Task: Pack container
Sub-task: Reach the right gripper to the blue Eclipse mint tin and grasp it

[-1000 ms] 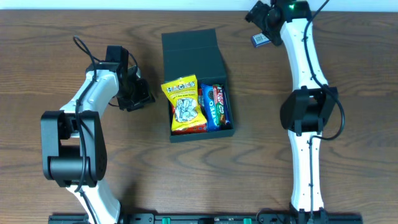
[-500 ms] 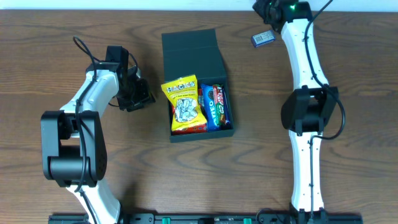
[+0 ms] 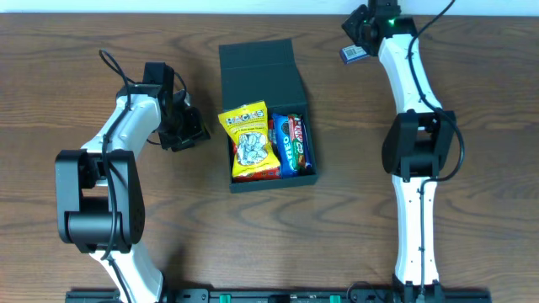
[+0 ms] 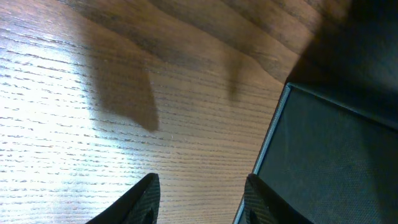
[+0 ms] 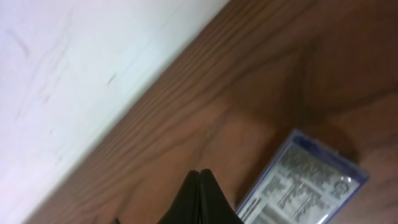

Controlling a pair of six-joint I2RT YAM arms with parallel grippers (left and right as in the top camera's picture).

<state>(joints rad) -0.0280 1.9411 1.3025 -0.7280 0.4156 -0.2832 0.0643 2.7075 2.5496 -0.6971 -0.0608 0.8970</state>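
Container (image 3: 261, 71) mid-frame on the counter (image 3: 488, 168), lid open.
Your left gripper (image 4: 200, 182): jaws spread beside it; right gripper (image 5: 199, 179) (top right): jaws pressed together, seemingly empty, by a blue packet (image 5: 301, 183).

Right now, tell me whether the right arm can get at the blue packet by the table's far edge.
Probably yes. The right gripper sits just beside the blue packet, with only bare table between them and nothing on top of the packet. Its jaws are shut, so they must open first.
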